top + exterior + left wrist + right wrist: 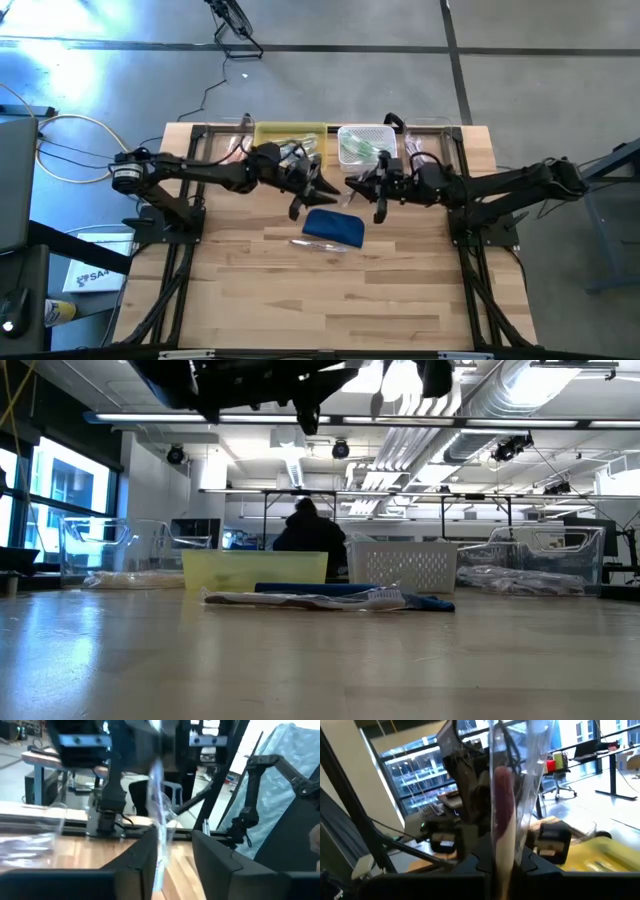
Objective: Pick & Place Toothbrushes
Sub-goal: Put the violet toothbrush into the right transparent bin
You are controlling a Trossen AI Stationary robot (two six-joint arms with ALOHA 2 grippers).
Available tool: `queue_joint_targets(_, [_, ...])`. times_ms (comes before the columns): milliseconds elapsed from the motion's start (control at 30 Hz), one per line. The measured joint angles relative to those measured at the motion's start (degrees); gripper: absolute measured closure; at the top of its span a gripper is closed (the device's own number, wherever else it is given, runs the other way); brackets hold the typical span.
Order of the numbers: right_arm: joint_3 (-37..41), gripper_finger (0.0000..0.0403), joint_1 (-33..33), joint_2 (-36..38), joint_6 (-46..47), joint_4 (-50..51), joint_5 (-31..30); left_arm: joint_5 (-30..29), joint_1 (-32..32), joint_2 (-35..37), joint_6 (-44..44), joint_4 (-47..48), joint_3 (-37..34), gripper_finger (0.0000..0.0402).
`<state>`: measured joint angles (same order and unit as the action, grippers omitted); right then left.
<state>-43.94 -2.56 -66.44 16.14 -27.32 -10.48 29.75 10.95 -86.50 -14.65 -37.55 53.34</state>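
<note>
**Both arms meet mid-air over the pouch**

Pale wooden tabletop (330, 290), grey shop floor all round, and the action sits near the far edge. Look at the wrist views: only the right arm has a wrapped toothbrush. The right gripper (502, 862) pinches a pink-handled toothbrush (503, 820) in clear wrap, standing up between its fingers. The left gripper (167, 855) has just let go of the same one, the clear-wrapped toothbrush (159, 815) rising from its narrow gap.

From above, left gripper (305, 190) and right gripper (368, 190) face each other, close together but apart, raised over the table just behind the dark blue pouch (333, 227). That pouch lies near the middle of the tabletop, and a packaged toothbrush (320, 245) lies along its near side, touching it; the low view shows its bristle head (385, 596) in front of the pouch.

Against the far edge stand a yellow bin (290, 135) and a white basket (365, 143), side by side, both holding more wrapped toothbrushes. Clear bins sit at the far corners. Beyond the table a person (308, 535) sits, back turned.
</note>
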Motion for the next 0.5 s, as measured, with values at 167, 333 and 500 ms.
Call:
queue_joint_targets(167, [-0.02,0.0393,1.50,3.80,0.31,7.93,-0.11,3.79,4.02,0.07,-0.53,-0.69,0.00,0.0262])
queue_joint_targets(333, [-0.02,0.0393,5.79,7.14,0.37,15.15,-0.09,6.17,7.89,0.07,-0.14,-0.82,0.00,0.0261])
queue_joint_targets(500, [-0.02,0.0393,13.43,10.30,0.72,23.58,-1.05,7.46,12.06,0.07,-2.63,-3.24,0.00,0.0261])
